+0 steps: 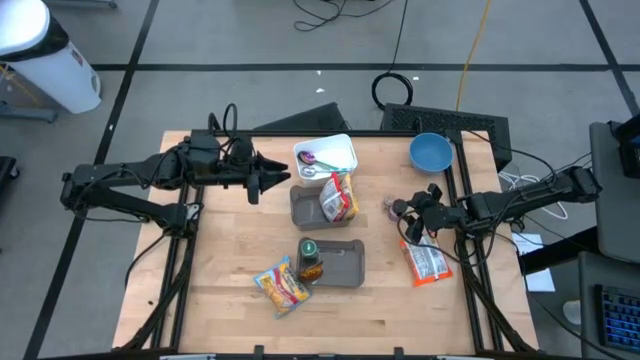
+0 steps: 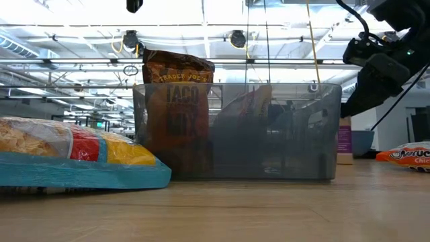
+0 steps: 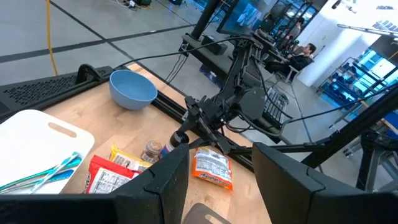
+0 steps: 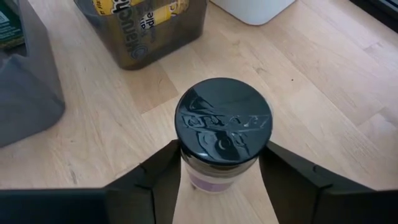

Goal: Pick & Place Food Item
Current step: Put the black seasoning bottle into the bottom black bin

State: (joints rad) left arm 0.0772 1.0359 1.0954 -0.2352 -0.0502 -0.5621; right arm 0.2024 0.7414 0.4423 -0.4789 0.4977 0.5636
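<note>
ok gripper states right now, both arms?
Left gripper: open, empty, raised over the table's left side.
Right gripper: fingers around the jar, on both sides; firm grip cannot be told.

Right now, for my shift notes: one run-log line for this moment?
right gripper: around jar, on table | left gripper: open, waiting above table's left side

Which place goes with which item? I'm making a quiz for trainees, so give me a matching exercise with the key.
Things:
1. blue bowl
2. black-lidded jar
3. taco mix packet
4. orange snack bag

Places:
A. standing inside a grey bin
B. between the right gripper's fingers
C. far right corner of the table
D. flat on the table under the right arm

Pairs: 1-C, 2-B, 3-A, 4-D
</note>
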